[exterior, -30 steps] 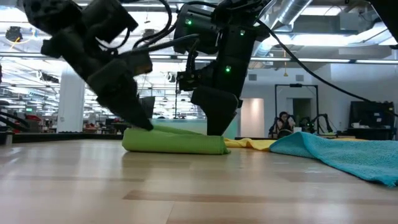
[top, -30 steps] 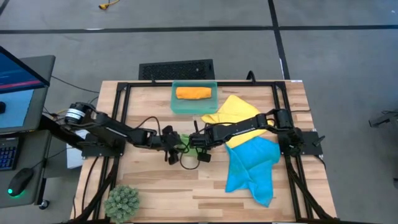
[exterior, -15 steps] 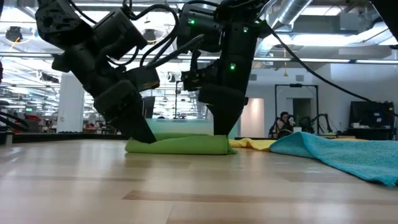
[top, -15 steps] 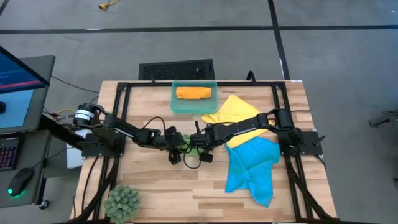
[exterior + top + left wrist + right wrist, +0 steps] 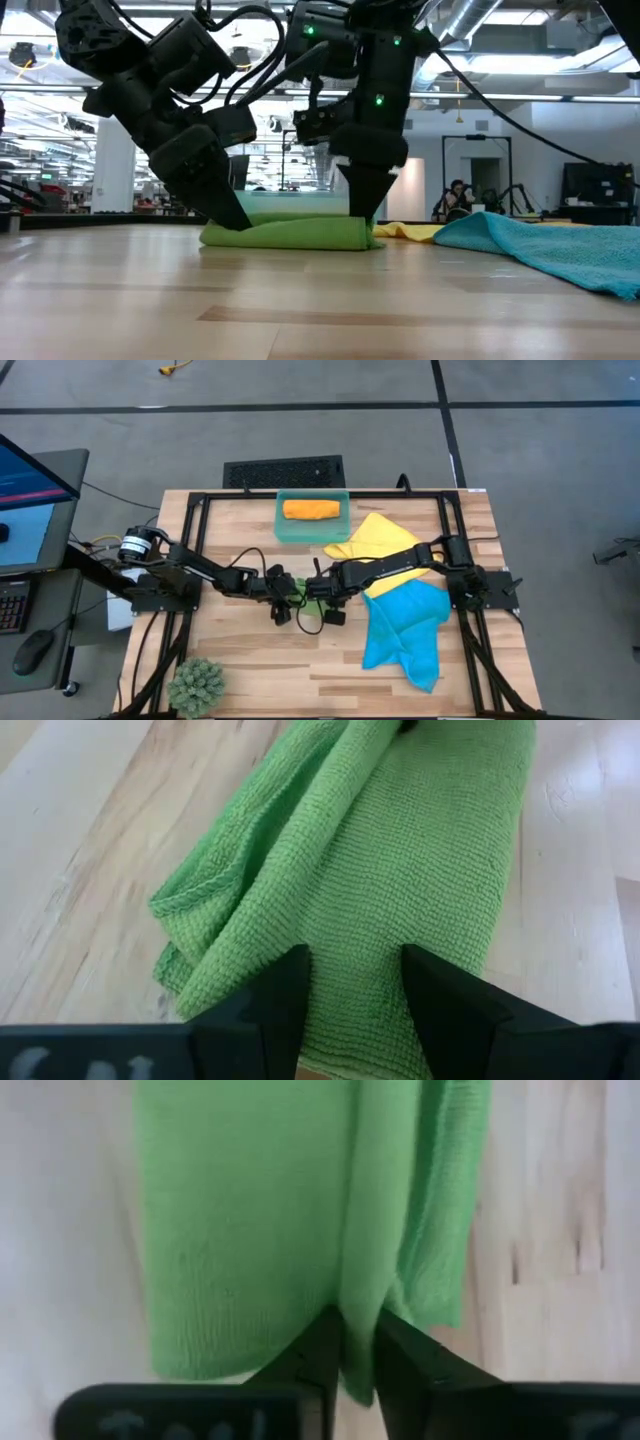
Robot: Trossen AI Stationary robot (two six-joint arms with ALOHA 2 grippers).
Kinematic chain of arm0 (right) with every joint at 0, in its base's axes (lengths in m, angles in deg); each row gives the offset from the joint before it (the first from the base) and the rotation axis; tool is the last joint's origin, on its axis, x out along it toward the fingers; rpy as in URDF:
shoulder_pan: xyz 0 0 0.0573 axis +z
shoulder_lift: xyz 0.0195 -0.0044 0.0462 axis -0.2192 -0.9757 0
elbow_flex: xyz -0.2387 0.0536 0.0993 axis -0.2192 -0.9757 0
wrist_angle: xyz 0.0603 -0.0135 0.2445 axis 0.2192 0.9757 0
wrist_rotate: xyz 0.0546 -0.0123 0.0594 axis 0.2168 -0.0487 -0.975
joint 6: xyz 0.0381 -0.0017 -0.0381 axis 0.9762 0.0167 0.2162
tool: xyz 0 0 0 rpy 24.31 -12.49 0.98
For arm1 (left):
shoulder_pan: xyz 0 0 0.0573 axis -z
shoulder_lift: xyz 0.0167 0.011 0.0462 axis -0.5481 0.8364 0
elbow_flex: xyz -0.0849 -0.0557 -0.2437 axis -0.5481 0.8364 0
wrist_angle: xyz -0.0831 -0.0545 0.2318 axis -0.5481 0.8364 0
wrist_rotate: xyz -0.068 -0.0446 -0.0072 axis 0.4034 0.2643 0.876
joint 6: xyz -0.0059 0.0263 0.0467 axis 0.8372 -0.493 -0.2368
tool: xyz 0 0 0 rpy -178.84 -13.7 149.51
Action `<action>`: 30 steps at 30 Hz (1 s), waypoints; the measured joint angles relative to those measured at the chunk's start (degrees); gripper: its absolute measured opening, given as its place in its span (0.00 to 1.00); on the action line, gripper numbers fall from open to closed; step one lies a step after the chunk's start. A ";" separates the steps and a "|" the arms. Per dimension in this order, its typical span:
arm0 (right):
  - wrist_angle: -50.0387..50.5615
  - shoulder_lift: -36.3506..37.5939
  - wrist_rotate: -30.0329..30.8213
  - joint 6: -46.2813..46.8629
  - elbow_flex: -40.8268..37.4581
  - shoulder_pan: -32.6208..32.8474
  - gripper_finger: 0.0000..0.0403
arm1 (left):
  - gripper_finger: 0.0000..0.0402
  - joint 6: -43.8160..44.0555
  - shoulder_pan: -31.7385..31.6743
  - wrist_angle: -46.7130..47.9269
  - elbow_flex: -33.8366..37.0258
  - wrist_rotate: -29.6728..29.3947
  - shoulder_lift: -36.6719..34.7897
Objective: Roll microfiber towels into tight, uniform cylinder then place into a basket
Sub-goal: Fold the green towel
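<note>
The green towel [image 5: 295,234] lies on the table's middle as a loose, flattish roll, long side running left to right. My left gripper [image 5: 232,218] is down on its left end, and my right gripper [image 5: 363,222] is on its right end. Both are part open on the cloth. From above, the grippers hide most of the roll, and only a patch of the green towel [image 5: 297,586] shows. A rolled orange towel [image 5: 311,509] lies in the teal basket [image 5: 283,528] at the far edge. The yellow towel [image 5: 375,535] and blue towel [image 5: 405,625] lie spread at the right. My left gripper has the roll's upper layers near its left end [image 5: 355,970] between its two fingers. More cloth bulges out beside one finger [image 5: 285,995]. It comes slanting down from the table's left, pointing along the roll, which lies on the table. My right gripper has a raised fold of cloth at the roll's right end [image 5: 360,1305] between its narrow-set fingers. The fingers point almost straight down from above. The roll rests on the table under them.
A spiky green plant ball [image 5: 196,685] stands at the near left corner. A black cable loop [image 5: 310,622] hangs just in front of the grippers. The blue towel's edge [image 5: 540,245] lies close to the roll's right end. Bare wood lies toward the near edge.
My left gripper has come down onto the roll's left end, then stayed there. The green roll has slid a little toward the right. My right gripper has tipped slightly over the roll's right end.
</note>
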 joint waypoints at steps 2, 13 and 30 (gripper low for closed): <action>3.31 -0.01 -0.19 -0.01 1.53 0.01 0.24 | 0.39 -0.06 0.00 -0.21 0.00 -0.02 0.00; 8.81 9.61 11.71 -1.03 -0.06 4.85 0.30 | 0.39 4.76 0.00 -0.55 0.00 -0.13 0.02; -44.42 19.23 14.21 -9.53 -29.32 16.95 0.31 | 0.39 15.18 0.00 -0.70 -0.22 -0.31 0.02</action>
